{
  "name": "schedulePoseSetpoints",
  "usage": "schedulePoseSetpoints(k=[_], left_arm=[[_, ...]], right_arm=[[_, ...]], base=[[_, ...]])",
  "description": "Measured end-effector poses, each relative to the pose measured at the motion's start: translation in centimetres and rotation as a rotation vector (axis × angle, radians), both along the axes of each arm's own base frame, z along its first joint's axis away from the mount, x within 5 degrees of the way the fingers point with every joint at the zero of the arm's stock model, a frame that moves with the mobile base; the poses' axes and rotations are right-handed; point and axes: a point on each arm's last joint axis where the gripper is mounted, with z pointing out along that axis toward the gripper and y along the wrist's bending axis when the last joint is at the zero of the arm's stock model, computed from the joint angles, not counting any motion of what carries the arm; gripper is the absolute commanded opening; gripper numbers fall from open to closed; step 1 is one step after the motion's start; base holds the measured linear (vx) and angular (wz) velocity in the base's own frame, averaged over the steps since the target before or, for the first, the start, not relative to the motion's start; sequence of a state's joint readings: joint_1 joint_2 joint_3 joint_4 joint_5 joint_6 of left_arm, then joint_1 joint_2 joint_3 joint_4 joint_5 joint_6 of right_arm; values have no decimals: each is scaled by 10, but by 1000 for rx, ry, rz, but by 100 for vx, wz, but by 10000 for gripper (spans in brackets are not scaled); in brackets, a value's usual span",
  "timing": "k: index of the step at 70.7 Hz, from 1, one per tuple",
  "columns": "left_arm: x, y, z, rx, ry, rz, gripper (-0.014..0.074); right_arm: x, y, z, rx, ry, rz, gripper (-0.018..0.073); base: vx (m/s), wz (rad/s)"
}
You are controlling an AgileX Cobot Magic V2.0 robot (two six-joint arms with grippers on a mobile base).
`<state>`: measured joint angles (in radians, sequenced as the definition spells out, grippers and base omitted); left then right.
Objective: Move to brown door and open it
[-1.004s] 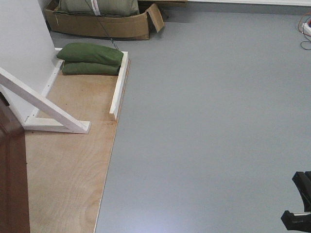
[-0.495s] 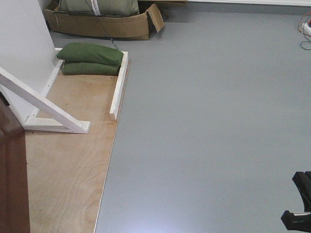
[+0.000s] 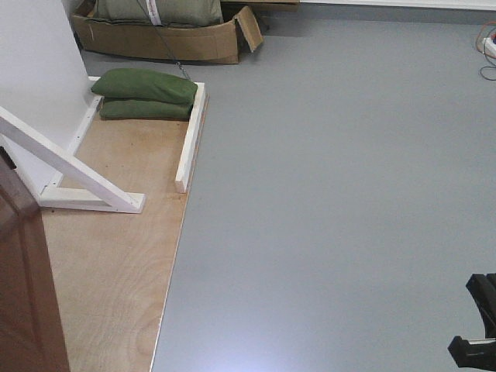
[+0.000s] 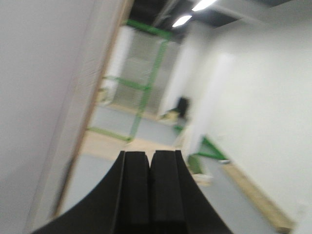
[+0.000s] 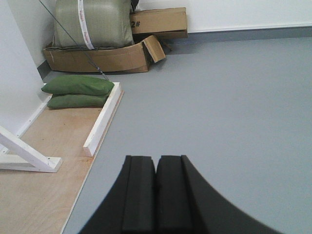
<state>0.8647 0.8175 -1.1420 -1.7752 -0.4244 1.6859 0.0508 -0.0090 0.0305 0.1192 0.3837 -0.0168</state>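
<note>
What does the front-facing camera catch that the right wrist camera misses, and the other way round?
Only the front-facing view shows the brown door, its edge at the lower left, and some cables at the far right. Only the right wrist view shows the right claw up close, shut on nothing, and a cardboard box marked 2# against the wall. Both show the stacked green sandbags, the white wooden brace, the plywood floor panel and the grey floor.
</note>
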Motion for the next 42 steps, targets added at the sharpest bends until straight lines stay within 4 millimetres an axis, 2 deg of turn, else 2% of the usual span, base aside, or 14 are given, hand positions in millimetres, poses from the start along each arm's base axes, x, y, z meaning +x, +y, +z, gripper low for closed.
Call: schedulePoseSetpoints(k=[9, 26, 42], left_arm=[[16, -14, 8, 114, 39, -221, 17], [45, -58, 16, 342, 132, -738, 17], [55, -86, 13, 350, 111, -1076, 17]], right_arm=[[0, 0, 0, 0, 0, 0, 0], [0, 0, 0, 0, 0, 0, 0], [0, 0, 0, 0, 0, 0, 0]], base=[[0, 0], [0, 0], [0, 0]])
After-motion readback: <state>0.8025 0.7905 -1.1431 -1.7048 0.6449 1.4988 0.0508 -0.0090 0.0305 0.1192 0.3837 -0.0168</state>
